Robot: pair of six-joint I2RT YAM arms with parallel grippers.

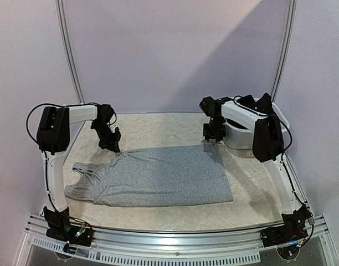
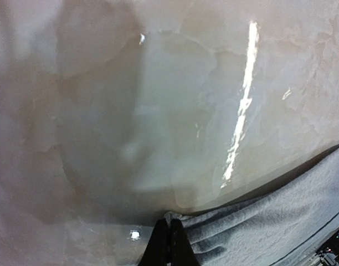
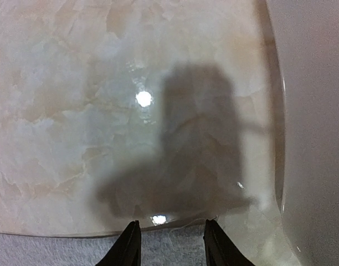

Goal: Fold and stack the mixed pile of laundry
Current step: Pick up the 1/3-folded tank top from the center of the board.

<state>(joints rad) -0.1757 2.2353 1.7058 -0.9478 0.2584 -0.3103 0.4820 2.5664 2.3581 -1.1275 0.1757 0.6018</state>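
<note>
**A:** Where does the laundry stand?

**B:** One garment shows, a light grey sleeveless knit top (image 1: 158,177). It is spread flat across the pale marbled table (image 1: 158,124), straps toward the left side and hem toward the right. I judge it to be a single layer with no fold in it.

**A:** And the rest of the pile?

**B:** Not in sight. A white plastic basket (image 1: 236,138) stands at the far right, just beside the top's hem corner. It is partly hidden, and I cannot tell what it holds. No folded stack shows anywhere on the table.

**A:** What is the left gripper doing?

**B:** The left gripper (image 1: 113,145) is down at the top's far edge, near the armhole. In its wrist view the two black fingers (image 2: 161,246) are pressed together. The grey cloth puckers into ridges that run right up to their tips, so I read it as a pinch on that edge.

**A:** The right one?

**B:** The right gripper (image 1: 214,134) hangs over the far hem corner. Its fingers (image 3: 128,246) stand apart with nothing between them. The cloth edge lies just under them, with bare table beyond.

**A:** So how far along?

**B:** Early, by my reckoning. The top is laid out, one far corner is taken and the other is not yet gripped. The fold itself, the setting aside and every other garment are left to do.
</note>
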